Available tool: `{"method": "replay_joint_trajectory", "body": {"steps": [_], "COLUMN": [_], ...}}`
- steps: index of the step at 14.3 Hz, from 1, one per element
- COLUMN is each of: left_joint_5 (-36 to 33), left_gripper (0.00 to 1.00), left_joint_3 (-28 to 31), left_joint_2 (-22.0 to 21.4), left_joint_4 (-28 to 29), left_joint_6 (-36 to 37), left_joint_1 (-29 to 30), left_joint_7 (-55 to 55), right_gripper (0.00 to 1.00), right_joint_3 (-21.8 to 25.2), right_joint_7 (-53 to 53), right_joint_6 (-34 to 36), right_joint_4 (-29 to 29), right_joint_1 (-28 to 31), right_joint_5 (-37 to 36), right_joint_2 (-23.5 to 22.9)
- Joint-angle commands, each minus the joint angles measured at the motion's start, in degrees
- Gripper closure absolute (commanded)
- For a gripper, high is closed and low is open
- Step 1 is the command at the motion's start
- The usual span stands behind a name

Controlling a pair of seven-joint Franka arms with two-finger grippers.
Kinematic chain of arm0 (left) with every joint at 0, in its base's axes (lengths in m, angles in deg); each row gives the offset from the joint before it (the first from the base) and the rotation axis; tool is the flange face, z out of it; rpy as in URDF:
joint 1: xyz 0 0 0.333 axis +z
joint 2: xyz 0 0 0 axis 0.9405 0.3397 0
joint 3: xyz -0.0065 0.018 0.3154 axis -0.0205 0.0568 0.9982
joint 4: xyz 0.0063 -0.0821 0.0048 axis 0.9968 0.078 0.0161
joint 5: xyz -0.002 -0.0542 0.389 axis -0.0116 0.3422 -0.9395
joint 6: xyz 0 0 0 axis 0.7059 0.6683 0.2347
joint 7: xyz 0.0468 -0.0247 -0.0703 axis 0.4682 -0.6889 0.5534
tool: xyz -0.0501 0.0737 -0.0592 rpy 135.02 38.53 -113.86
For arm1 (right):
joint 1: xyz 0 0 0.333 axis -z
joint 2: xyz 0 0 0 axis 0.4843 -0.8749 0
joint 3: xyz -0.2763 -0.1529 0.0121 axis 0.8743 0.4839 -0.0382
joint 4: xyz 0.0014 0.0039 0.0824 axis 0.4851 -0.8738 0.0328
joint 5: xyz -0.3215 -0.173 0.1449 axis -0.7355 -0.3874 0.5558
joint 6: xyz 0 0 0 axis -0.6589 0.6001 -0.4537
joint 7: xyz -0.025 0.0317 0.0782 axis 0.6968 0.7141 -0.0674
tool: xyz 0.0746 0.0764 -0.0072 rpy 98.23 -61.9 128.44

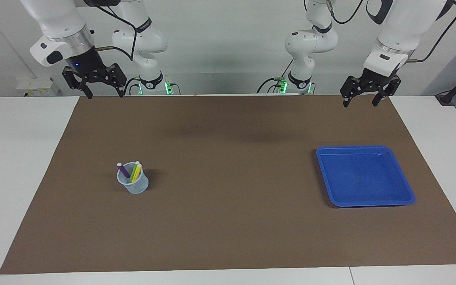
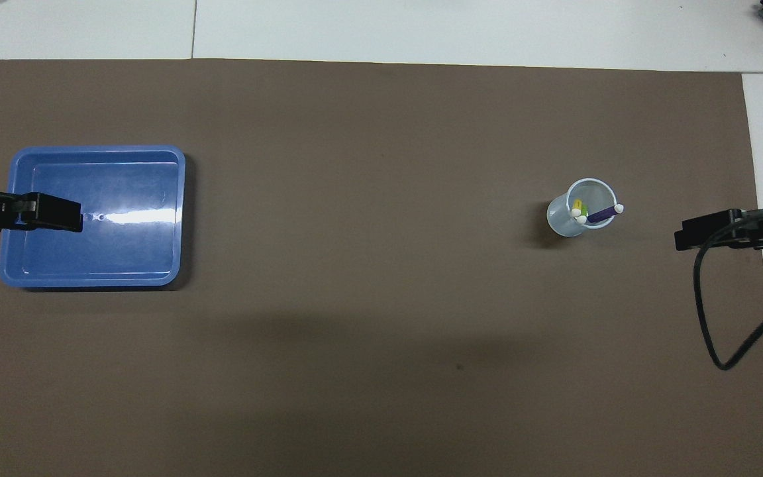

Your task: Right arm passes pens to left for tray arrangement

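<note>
Three pens stand in a small translucent bluish cup (image 1: 133, 183) toward the right arm's end of the mat: a purple pen (image 1: 124, 171), a green pen (image 1: 133, 172) and a yellow pen (image 1: 137, 174). The cup (image 2: 581, 216) and the purple pen (image 2: 604, 214) also show in the overhead view. The blue tray (image 1: 364, 176) lies empty toward the left arm's end; it also shows in the overhead view (image 2: 93, 217). My right gripper (image 1: 102, 94) hangs open and empty high over the right arm's end of the mat. My left gripper (image 1: 361, 101) hangs open and empty high over the tray.
A brown mat (image 1: 228, 221) covers most of the white table (image 1: 18, 158). A black cable (image 2: 719, 318) loops down from the right arm over the mat's end.
</note>
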Motion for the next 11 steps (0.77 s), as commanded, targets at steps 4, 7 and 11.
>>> {"method": "replay_joint_trajectory", "body": {"steps": [4, 7, 11], "left_joint_5": [0.70, 0.70, 0.70], "left_gripper": [0.00, 0.00, 0.00], "left_joint_3": [0.01, 0.01, 0.01], "left_joint_2": [-1.15, -1.15, -1.15], "left_joint_4": [1.16, 1.16, 1.16], "left_joint_6": [0.25, 0.25, 0.25], "left_joint_1": [0.33, 0.33, 0.33], "left_joint_7": [0.41, 0.41, 0.41], "right_gripper": [0.00, 0.00, 0.00], "right_joint_3": [0.23, 0.41, 0.41], "right_joint_7": [-0.02, -0.11, -1.33], "right_joint_6": [-1.11, -1.11, -2.33], "right_joint_4": [-0.91, -1.00, -7.65], "right_joint_1": [0.72, 1.59, 1.60], "right_joint_5": [-0.32, -0.49, -0.49], "right_joint_2": [0.53, 0.62, 4.04]}}
